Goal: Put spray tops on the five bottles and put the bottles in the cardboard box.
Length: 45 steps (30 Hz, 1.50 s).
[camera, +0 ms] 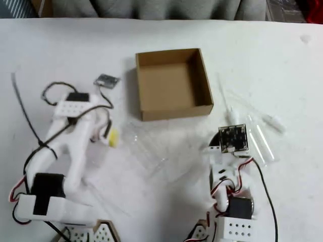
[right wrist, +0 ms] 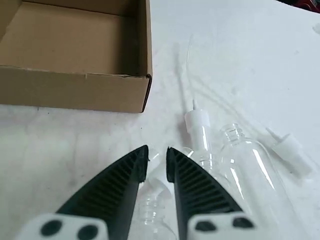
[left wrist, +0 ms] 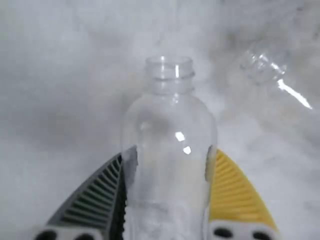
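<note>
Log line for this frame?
left gripper: shut on bottle | right gripper: open by bottles | box: empty

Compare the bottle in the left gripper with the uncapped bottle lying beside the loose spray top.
The held bottle is clamped in the left gripper; the lying bottle rests free on the table. The held bottle is on the left arm's side of the cardboard box, the lying bottle on the right arm's side. Both are clear, with bare open necks.
</note>
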### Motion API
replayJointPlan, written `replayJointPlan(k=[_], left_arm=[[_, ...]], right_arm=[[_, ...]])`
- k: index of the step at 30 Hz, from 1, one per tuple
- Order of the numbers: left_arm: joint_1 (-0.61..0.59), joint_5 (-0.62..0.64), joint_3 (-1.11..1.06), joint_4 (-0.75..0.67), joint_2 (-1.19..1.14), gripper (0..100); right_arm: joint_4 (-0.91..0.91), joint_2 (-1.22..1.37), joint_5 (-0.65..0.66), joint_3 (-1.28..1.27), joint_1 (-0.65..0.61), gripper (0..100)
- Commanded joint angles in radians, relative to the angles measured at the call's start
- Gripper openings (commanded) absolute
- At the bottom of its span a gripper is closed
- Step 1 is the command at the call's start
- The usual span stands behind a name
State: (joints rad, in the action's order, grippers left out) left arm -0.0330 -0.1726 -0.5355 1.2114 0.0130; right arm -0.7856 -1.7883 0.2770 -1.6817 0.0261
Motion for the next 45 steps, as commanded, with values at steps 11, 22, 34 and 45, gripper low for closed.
replayJointPlan(k=[11, 22, 34, 45], left_arm=[[0.004, 0.057, -0.095, -0.212, 0.016, 9], [0.004, 0.049, -0.097, -0.222, 0.015, 9], [0.002, 0.048, -0.097, -0.227, 0.012, 9], [0.002, 0.046, -0.097, -0.227, 0.01, 9]], right_arm=[[-0.025, -0.002, 0.112, 0.11, 0.274, 4.2], [-0.11, 0.349, 0.12, 0.568, 0.438, 4.3], [-0.335, 1.31, -0.109, 1.278, 0.51, 4.6], [-0.364, 1.779, -0.766, 1.617, 0.542, 5.5]])
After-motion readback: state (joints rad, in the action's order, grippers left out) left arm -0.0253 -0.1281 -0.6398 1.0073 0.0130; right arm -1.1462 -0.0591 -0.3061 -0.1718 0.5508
